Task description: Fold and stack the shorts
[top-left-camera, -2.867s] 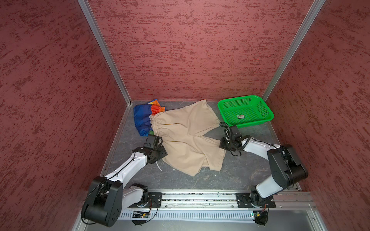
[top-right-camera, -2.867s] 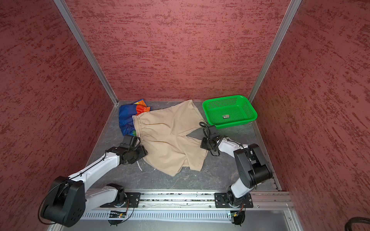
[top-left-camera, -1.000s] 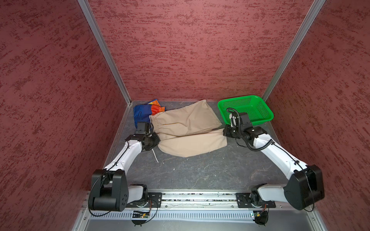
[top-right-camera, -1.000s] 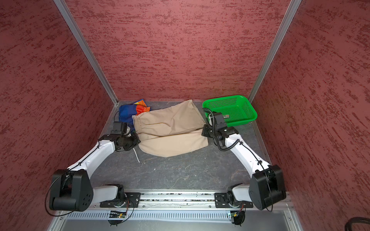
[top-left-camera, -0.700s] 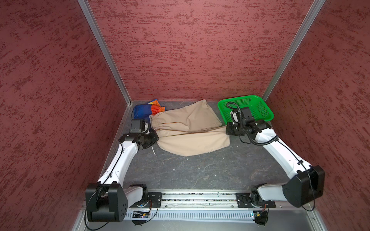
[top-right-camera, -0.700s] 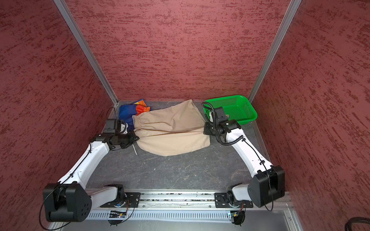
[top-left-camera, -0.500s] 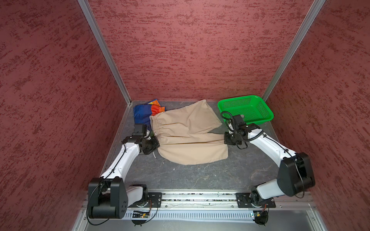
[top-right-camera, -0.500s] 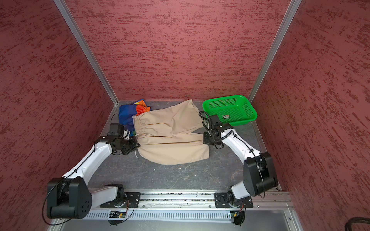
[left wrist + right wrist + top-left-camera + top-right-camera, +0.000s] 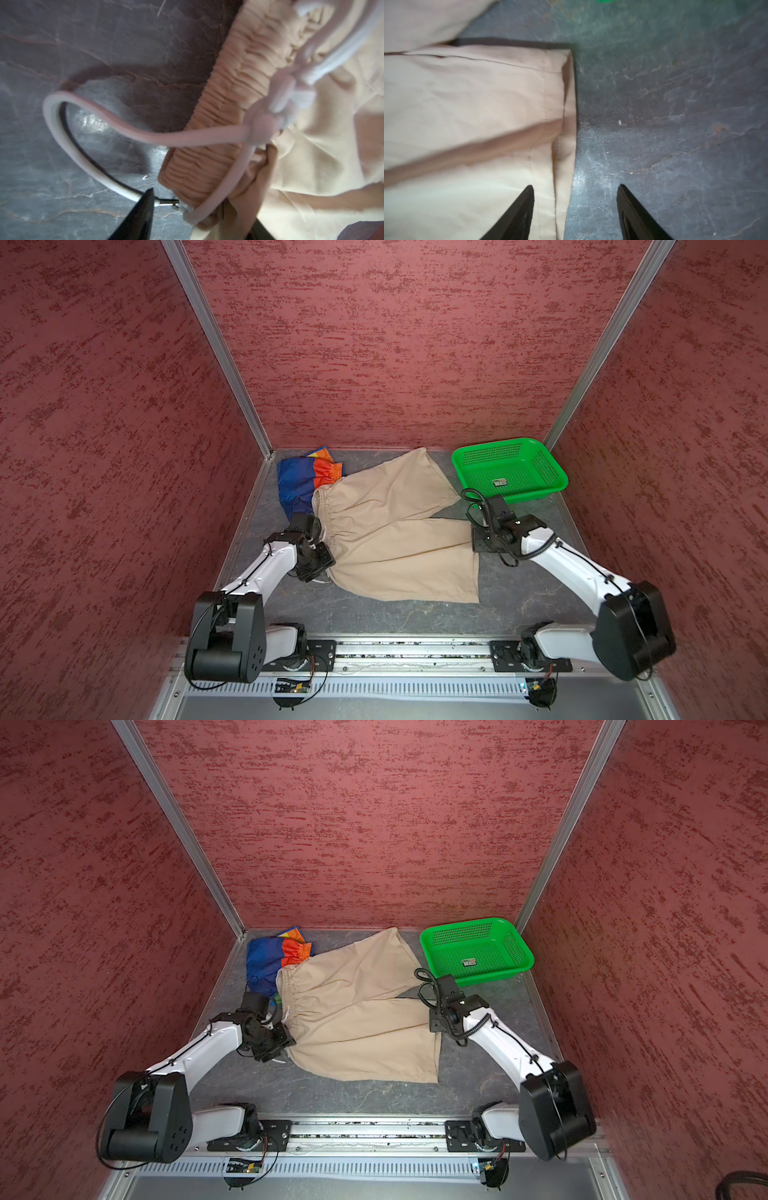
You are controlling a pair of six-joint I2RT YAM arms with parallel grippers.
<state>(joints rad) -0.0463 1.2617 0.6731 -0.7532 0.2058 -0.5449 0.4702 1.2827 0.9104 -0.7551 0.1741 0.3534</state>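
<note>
Beige shorts [image 9: 395, 539] flat beside green basket [image 9: 490, 456]

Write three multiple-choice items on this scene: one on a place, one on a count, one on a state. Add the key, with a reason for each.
1. Where does the green perforated plastic basket stand?
A. At the far right corner of the table
B. At the near left corner
C. On top of the shorts

2. How many pairs of shorts lie on the table?
A. One
B. Two
C. Three

3. How do the jaws of the right gripper stand?
A. Shut on the basket's rim
B. Shut on a drawstring
C. Open

Key:
1 A: in both top views it sits by the back wall on the right.
2 B: there are plain beige shorts with a gathered waistband, plus thin blue and orange shorts.
3 C: the right wrist view shows its fingers apart, one over the beige leg hem and one over bare table.
</note>
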